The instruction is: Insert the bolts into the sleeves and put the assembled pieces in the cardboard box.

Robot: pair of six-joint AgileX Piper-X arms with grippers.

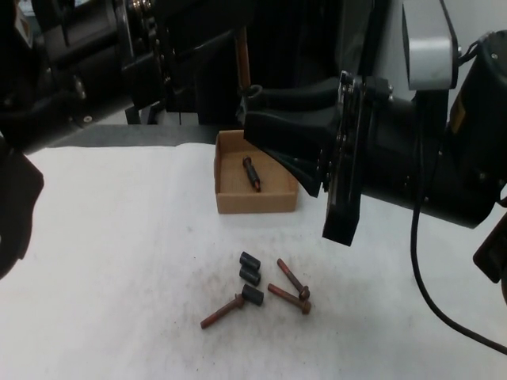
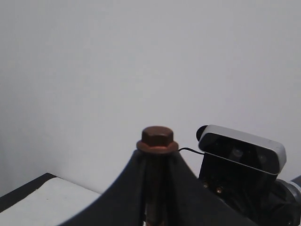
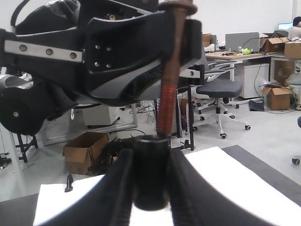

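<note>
L claw (image 2: 157, 157): clamped on a bolt (image 2: 157, 139), w/ the hex head poking out past the fingertips.
R claw (image 3: 149, 155): clamped on a black sleeve (image 3: 150, 181), open end facing the bolt.
bolt + sleeve: both up in the air. Threaded tip is right at the sleeve's mouth, can't tell how far in it is, if at all.
box (image 1: 230, 202): far side of the bench (image 1: 119, 261), one assembled piece (image 1: 252, 172) lying inside.
loose sleeves: 2 (image 1: 250, 260) (image 1: 250, 275) side by side on the bench, nearer than the box.
3rd sleeve (image 1: 253, 294): has a second bolt (image 1: 222, 313) at its end, not inserted, head end against the sleeve.
spare bolts: 2 more (image 1: 291, 279) (image 1: 289, 298) just beside those, heads close together.
</note>
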